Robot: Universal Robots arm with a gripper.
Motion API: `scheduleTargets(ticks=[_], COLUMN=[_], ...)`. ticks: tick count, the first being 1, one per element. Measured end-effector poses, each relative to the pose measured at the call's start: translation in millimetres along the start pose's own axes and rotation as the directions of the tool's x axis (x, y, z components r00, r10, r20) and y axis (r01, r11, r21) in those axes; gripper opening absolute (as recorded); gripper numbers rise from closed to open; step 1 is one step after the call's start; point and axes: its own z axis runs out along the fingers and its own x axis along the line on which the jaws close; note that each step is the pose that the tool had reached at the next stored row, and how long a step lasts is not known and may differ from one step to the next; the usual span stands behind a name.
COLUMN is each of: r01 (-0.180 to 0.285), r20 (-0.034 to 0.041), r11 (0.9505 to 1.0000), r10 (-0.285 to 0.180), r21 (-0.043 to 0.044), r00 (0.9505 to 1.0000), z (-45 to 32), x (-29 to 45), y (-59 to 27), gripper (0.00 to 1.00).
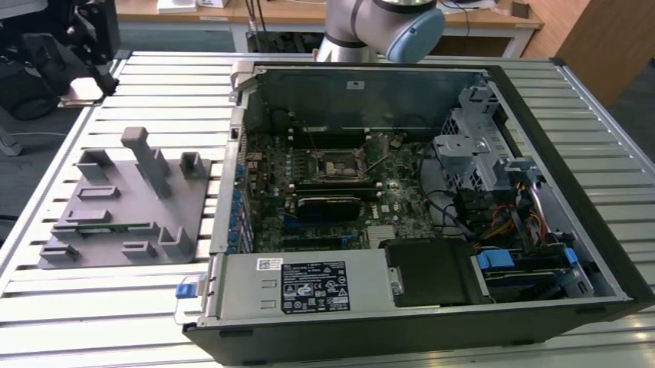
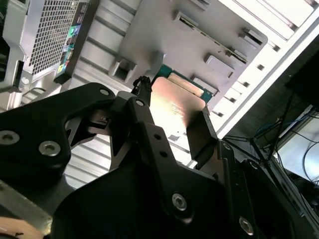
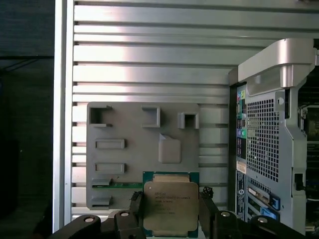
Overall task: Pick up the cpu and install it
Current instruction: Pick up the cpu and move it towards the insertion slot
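Slatted metal table [image 3: 149, 59] carries grey fixture plate [image 3: 130, 125]; tool [image 3: 172, 208] clamps cpu [image 3: 171, 216].

Silver-grey arm [image 1: 343, 34] up top, its rounded joint cap [image 1: 415, 34] pale blue. At the wrist it's all matte black: angular linkage plates [image 2: 45, 119], slim jaws, bright silver screw heads [image 2: 179, 201] dotted along.
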Motion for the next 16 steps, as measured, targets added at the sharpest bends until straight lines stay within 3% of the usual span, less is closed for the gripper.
scheduleTargets(ticks=[16], r01=[0.0], r20=[0.0], r11=[1.0], r10=[0.0], r21=[0.0], r00=[1.0], z=[2.4], x=[-59.7], y=[0.3], gripper=[0.53])
